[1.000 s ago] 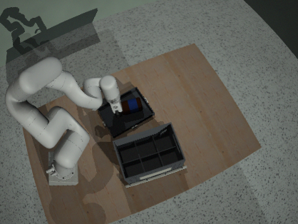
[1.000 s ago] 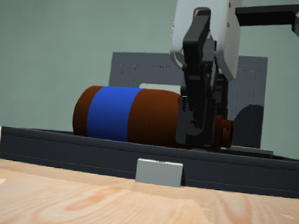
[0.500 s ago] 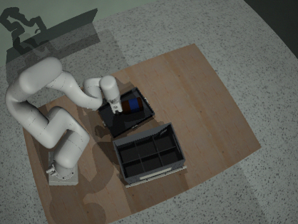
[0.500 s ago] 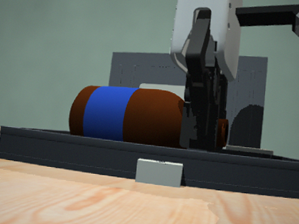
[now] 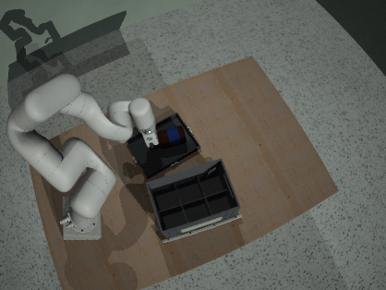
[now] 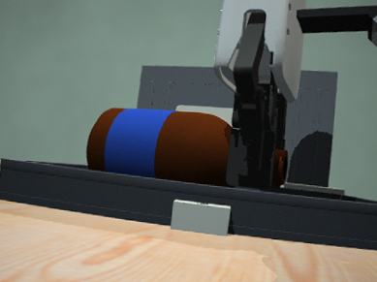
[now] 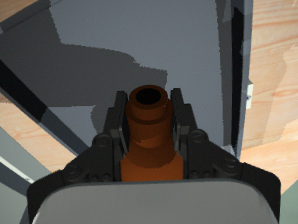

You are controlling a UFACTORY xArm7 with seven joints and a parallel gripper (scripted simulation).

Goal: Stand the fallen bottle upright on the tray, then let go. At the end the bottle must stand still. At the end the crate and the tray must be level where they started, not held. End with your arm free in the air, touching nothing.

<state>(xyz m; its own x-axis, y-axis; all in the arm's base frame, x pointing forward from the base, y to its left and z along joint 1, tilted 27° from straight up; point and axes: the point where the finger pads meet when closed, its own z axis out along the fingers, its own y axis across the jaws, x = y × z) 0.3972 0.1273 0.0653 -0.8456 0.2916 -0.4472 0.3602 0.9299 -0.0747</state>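
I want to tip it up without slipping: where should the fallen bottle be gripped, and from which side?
At the neck, from above: the bottle lies on its side in the tray, and its narrow neck fits between the fingers, while the body looks too wide. The gripper is shut there now.

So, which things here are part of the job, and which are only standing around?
Part of the job:
- bottle, lying on its side, neck gripped
- tray, under the bottle
- gripper, closed on the bottle neck
- crate, must stay level and in place

Only standing around:
- wooden board under everything
- speckled floor
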